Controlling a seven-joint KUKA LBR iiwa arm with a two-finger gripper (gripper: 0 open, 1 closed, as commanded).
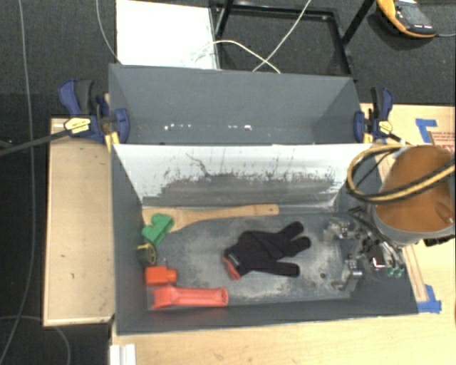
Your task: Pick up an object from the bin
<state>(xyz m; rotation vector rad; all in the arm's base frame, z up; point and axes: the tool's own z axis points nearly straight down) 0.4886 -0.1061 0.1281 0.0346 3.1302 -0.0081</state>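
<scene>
The hand (348,265) hangs low by the right wall of the bin (235,100), over bare floor; whether it is released or clenched cannot be told. Nearest to it, though apart and toward the middle, lies a black glove (269,252). Farther off, a wooden spoon (221,212) lies along the back wall. A green piece (157,229), an orange block (160,275) and a red handle (189,297) sit toward the front left corner.

Dark carpet floor (43,43); black metal frame (285,12) at top; white cable (246,48) looping across it.

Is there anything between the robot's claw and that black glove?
No. In the camera view, bare bin floor separates the gripper from the black glove.
</scene>
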